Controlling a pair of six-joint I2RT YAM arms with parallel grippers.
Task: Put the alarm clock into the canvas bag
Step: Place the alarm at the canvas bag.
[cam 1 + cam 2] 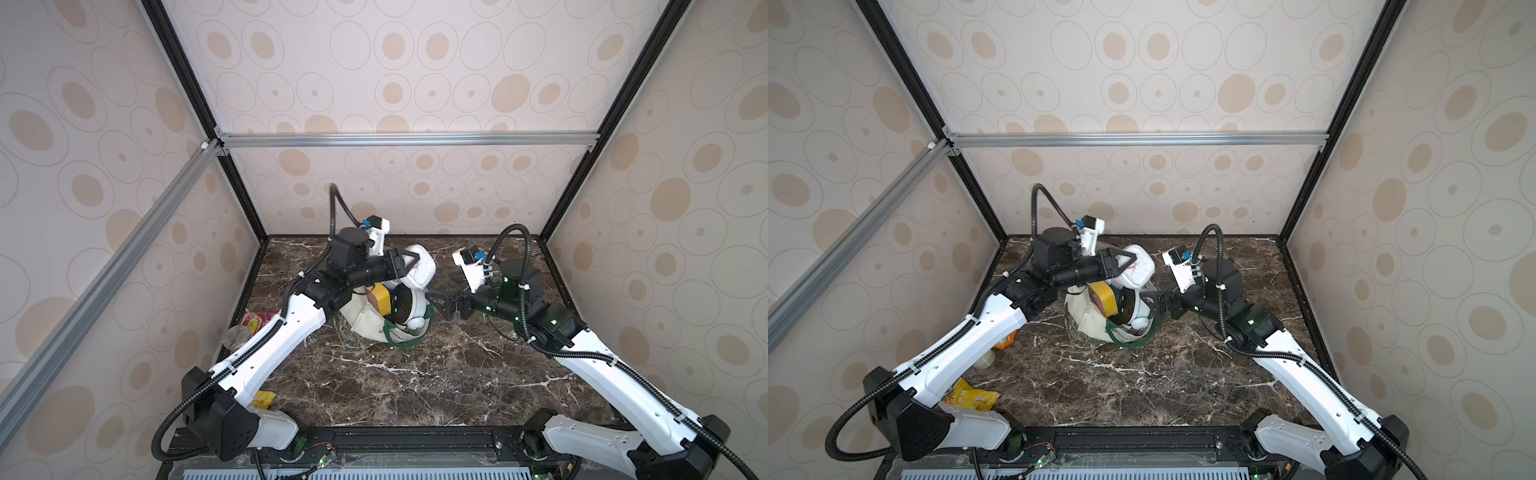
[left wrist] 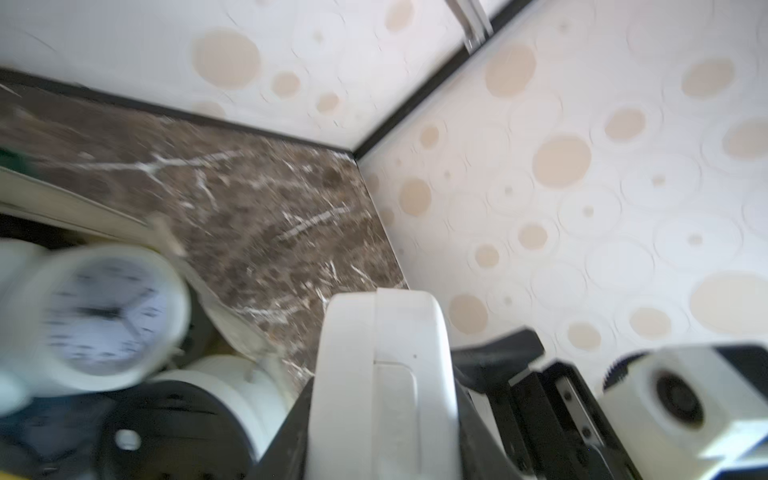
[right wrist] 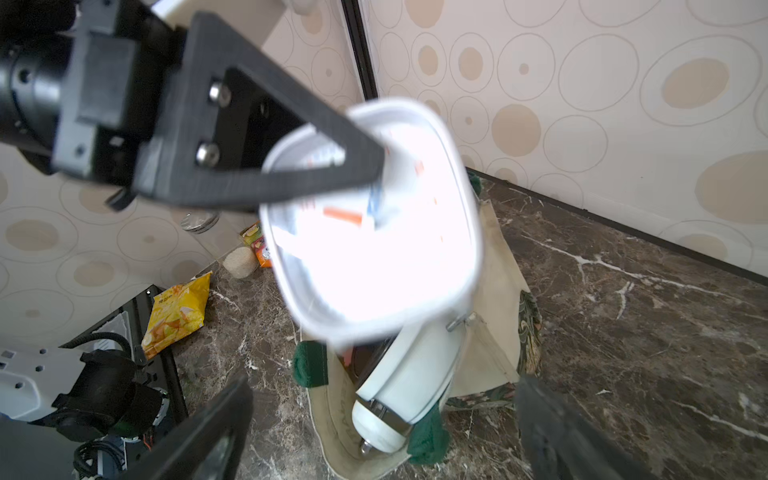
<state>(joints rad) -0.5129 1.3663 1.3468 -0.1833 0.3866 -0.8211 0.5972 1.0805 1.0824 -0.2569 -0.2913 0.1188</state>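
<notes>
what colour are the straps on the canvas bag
Dark green straps on the off-white canvas bag; clearest in the right wrist view.

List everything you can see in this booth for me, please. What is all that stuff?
marble table: one, dark brown with white veins, floor of the booth.
canvas bag: one, off-white with green trim, mid-table.
square alarm clock: one, white, held above the bag.
round alarm clock: at least one, white with black back, poking out of the bag.
yellow item: one, in the bag's mouth; unidentifiable.
yellow packet: one, near the left arm's base.
orange packet: one, by the left wall.
jar: one, clear with beige contents, beside the orange packet.
left gripper: black, shut on the square alarm clock.
right gripper: black, open, empty, beside the bag.
</notes>
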